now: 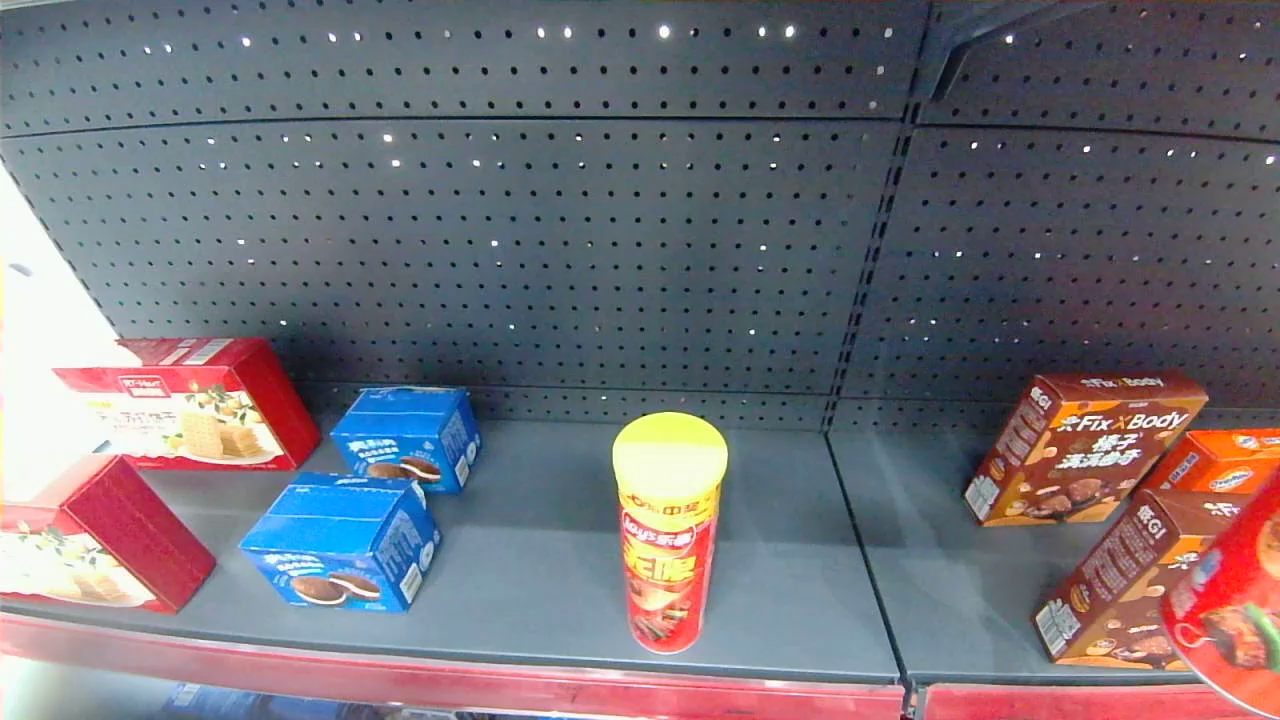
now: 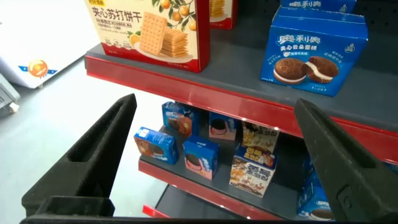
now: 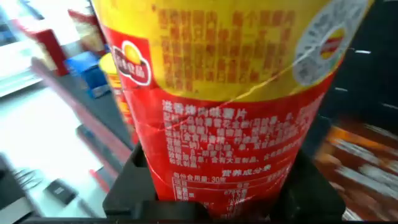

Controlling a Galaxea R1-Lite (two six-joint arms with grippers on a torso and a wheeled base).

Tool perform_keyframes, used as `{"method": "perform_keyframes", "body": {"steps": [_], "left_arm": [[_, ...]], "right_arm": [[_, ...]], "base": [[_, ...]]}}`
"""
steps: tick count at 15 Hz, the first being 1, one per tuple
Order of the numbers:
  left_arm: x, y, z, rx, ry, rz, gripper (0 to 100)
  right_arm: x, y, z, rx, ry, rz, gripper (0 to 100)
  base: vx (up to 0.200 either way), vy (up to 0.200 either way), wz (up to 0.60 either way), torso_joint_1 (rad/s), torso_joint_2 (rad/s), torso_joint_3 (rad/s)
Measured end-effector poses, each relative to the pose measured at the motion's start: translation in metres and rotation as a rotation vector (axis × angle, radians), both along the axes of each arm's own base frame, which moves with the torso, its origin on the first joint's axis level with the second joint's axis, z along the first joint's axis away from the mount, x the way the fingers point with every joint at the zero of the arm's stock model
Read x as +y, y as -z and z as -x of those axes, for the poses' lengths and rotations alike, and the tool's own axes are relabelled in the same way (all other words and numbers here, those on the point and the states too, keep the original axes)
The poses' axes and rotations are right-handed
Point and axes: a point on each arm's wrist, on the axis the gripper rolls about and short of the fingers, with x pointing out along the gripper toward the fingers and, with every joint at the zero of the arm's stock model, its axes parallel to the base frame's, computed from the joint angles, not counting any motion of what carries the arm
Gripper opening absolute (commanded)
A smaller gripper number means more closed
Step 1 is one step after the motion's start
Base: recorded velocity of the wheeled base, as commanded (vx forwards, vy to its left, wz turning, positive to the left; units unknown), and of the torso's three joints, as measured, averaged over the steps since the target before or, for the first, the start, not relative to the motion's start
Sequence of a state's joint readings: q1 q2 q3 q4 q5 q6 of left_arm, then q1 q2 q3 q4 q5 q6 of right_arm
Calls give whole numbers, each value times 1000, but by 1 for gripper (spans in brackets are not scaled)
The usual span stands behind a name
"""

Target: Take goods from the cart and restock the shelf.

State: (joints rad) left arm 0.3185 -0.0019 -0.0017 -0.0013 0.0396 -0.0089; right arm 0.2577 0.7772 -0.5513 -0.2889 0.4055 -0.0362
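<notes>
A red chip can (image 3: 230, 93) with a yellow upper band sits between the black fingers of my right gripper (image 3: 224, 196), which is shut on it. The same can (image 1: 1235, 600) pokes into the head view at the lower right, in front of the brown boxes. Another red chip can with a yellow lid (image 1: 668, 530) stands upright on the grey shelf (image 1: 540, 570), near its front edge. My left gripper (image 2: 211, 174) is open with nothing in it, below and in front of the shelf's red front lip (image 2: 205, 93).
Two red cracker boxes (image 1: 190, 405) and two blue cookie boxes (image 1: 345, 540) occupy the shelf's left part. Brown boxes (image 1: 1080, 445) and an orange box (image 1: 1220, 460) stand in the right bay. A lower shelf holds several blue boxes (image 2: 199, 158). Bare shelf lies either side of the standing can.
</notes>
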Motion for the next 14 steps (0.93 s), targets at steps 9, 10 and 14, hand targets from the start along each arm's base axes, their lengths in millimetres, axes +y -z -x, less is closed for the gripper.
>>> {"method": "perform_keyframes", "body": {"steps": [9, 10, 14], "left_arm": [[0, 0, 0, 0, 0, 0, 100], [0, 0, 0, 0, 0, 0, 100], [0, 0, 0, 0, 0, 0, 100]], "right_arm": [[81, -1, -101, -14, -169, -11, 0], [89, 2, -114, -16, -157, -14, 0], [117, 21, -162, 24, -62, -3, 0]], "base": [[0, 0, 0, 0, 0, 0], [0, 0, 0, 0, 0, 0], [0, 0, 0, 0, 0, 0]]}}
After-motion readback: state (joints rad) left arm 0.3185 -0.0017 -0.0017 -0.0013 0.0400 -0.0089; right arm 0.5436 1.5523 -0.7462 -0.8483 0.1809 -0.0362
